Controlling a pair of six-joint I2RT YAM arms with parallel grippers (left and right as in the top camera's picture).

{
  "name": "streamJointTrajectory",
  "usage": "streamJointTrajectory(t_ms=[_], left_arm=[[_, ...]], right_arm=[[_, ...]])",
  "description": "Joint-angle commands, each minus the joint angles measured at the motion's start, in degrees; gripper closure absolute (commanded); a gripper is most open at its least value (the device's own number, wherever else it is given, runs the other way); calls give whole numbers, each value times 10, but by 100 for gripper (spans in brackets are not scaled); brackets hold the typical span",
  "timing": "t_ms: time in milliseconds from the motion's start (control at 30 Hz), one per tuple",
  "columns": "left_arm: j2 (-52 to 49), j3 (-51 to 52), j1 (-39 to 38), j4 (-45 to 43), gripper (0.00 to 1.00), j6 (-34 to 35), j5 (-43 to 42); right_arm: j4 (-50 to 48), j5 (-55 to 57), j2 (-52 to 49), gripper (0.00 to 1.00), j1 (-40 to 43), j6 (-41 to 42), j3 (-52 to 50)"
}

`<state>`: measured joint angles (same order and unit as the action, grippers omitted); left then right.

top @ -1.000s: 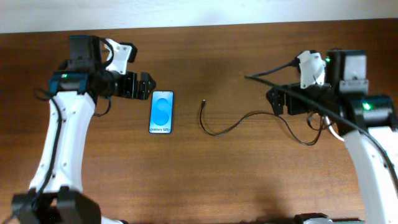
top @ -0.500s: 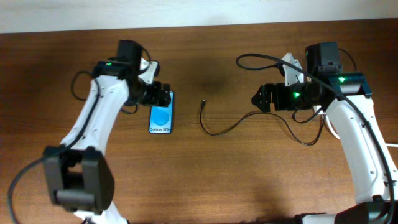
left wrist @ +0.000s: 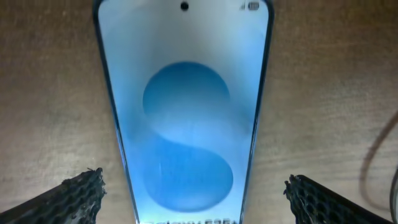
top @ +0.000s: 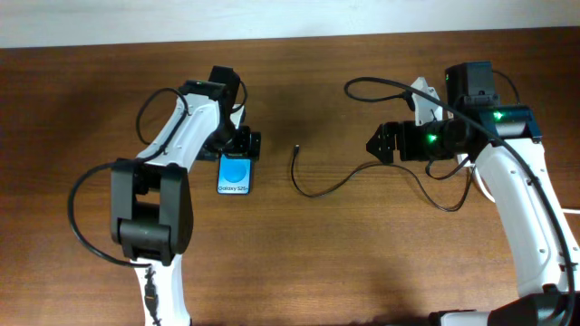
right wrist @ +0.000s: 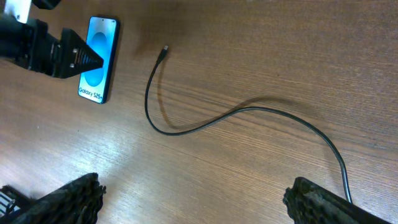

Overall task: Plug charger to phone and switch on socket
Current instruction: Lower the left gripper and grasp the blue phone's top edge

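Left gripper: I am hovering over the phone, my jaws spreading wider than it, one finger showing on each side, gripping nothing.
Phone: lying flat on the table, blue screen facing up.
Charger: lying loose, its plug tip near the phone's right, apart from it.
Right gripper: I am hanging above the cable, jaws gaping, empty.

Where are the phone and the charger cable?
phone (top: 235, 172): overhead view, middle of its blue screen.
charger (right wrist: 255, 109): right wrist view, mid-length of the thin black cable.
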<state>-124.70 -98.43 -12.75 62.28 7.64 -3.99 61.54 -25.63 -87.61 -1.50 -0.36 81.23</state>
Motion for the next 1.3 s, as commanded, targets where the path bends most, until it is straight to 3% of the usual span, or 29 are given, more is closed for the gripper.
streamJointTrajectory(t_ms=[0,233,400,800,1267], left_arm=[[-10,-10,-2,-12,1,-12,6],[-10,-10,-2,-31,1,-12,-4],[-10,2,-2,-34,0,18,40],[-10,41,-2,-73,0,18,3],[-10,65,-7,-79,2,20,23]], right_arm=[[0,-7,-3,2,-4,0,9],[2,-7,-3,2,-4,0,9],[3,-7,-3,2,-4,0,9],[5,-7,-3,1,-4,0,9],[6,-7,-3,2,-4,0,9]])
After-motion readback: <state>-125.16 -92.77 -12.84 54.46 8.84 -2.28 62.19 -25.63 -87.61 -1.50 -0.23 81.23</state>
